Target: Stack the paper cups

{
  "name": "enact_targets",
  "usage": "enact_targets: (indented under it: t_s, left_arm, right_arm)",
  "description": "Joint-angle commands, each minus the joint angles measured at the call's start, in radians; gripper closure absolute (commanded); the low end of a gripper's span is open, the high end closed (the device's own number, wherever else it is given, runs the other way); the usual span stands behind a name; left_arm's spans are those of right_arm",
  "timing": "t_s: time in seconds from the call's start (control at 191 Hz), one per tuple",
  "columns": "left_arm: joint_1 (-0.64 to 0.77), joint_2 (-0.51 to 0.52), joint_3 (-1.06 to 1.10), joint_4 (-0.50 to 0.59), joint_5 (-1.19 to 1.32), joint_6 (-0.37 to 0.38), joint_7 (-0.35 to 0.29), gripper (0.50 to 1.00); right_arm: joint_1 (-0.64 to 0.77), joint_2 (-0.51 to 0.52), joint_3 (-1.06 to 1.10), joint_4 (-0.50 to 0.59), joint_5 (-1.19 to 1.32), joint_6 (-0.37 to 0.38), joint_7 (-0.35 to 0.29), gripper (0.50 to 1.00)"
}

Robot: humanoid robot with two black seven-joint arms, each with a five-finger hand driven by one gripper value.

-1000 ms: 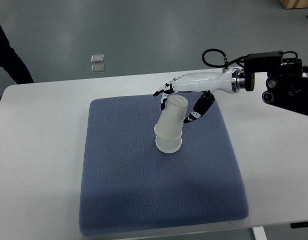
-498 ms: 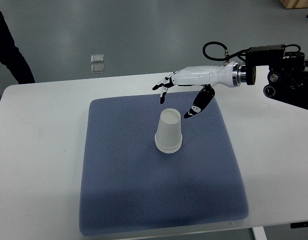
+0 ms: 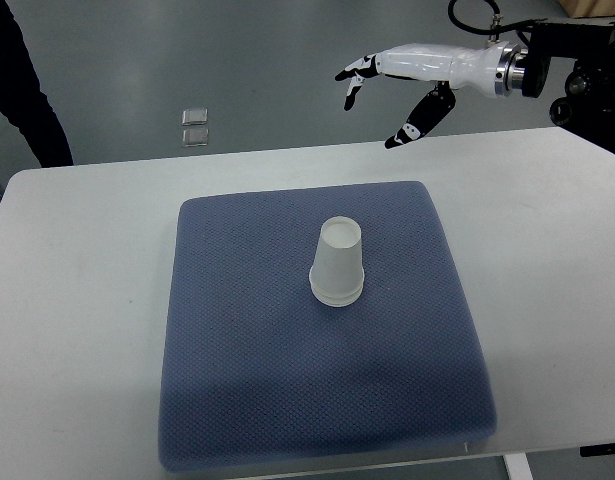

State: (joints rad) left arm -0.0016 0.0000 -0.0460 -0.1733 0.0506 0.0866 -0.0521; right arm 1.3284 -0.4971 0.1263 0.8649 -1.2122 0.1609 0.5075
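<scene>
Cups (image 3: 338, 265) nested upside down near the middle of the blue mat (image 3: 247, 400), standing upright, nothing touching them.
Right hand (image 3: 392, 85) hangs up beyond the table's (image 3: 77, 330) far edge, fingers spread and empty; the stack sits well apart from it, down and to the left from those fingertips, its long axis vertical. No left hand shows. The stacking looks done to me.

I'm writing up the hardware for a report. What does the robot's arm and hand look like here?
Only the right arm shows. The right hand has a glossy white shell over palm and wrist, with slim fingers in black and white segments. A silver metal ring joins it to a black forearm of blocky housings, and a black cable loops above the wrist.
</scene>
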Motion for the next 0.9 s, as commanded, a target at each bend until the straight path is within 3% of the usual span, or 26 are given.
enact_targets:
  t_s: [0.0, 0.251, 0.435, 0.639, 0.896]
  left_arm:
    - [0.0, 0.0, 0.0, 0.0, 0.0, -0.001, 0.0, 0.5]
    - [0.0, 0.0, 0.0, 0.0, 0.0, 0.001, 0.0, 0.5]
    - [0.0, 0.0, 0.0, 0.0, 0.0, 0.001, 0.0, 0.5]
    - [0.0, 0.0, 0.0, 0.0, 0.0, 0.001, 0.0, 0.5]
    - [0.0, 0.0, 0.0, 0.0, 0.0, 0.001, 0.0, 0.5]
  right_arm:
    - [-0.031, 0.032, 0.058, -0.052, 0.103, -0.001, 0.0, 0.589]
    - [-0.077, 0.147, 0.096, -0.193, 0.568, -0.004, -0.063, 0.589]
    - [-0.095, 0.166, 0.096, -0.201, 0.93, -0.026, -0.11, 0.589]
    - [-0.118, 0.203, 0.096, -0.213, 1.25, -0.145, -0.152, 0.587]
    - [-0.169, 0.249, 0.135, -0.242, 1.551, -0.165, -0.19, 0.587]
